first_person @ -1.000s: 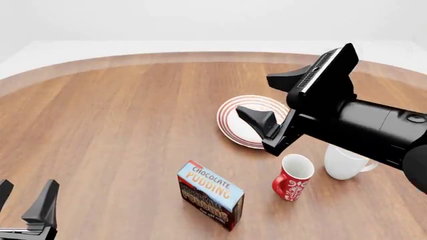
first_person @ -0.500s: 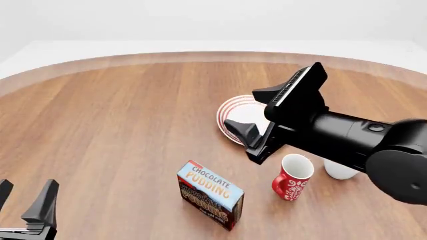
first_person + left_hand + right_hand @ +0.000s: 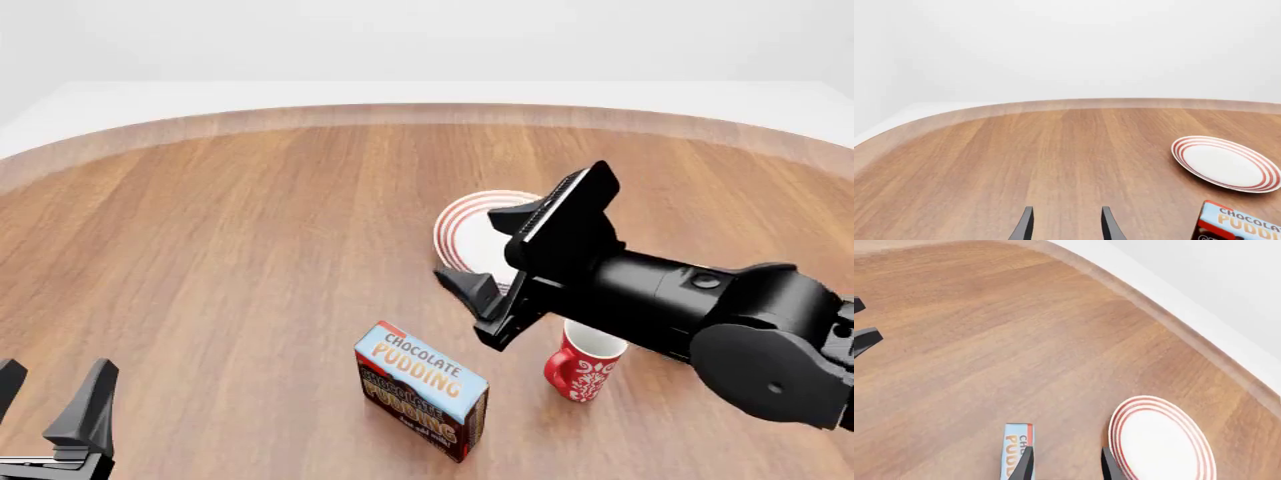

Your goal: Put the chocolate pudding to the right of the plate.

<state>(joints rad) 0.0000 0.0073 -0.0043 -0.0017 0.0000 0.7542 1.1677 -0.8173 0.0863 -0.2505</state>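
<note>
The chocolate pudding (image 3: 420, 388) is a carton with a light blue top, lying on the wooden table near the front. It also shows in the left wrist view (image 3: 1241, 225) and the right wrist view (image 3: 1016, 450). The plate (image 3: 465, 235), white with red rings, lies behind it, partly covered by my right arm; it also shows in the two wrist views (image 3: 1224, 164) (image 3: 1164, 440). My right gripper (image 3: 501, 250) is open and empty, in the air over the plate's near edge, above and behind the pudding. My left gripper (image 3: 47, 412) is open and empty at the front left.
A red patterned mug (image 3: 585, 365) stands to the right of the pudding, just below my right arm. The table's curved far edge (image 3: 400, 112) runs across the back. The left gripper's fingers (image 3: 864, 335) show in the right wrist view.
My right gripper has moved left and down, from over the plate's right side toward the pudding. Its arm now covers the white mug. The left arm and the pudding have not moved.
</note>
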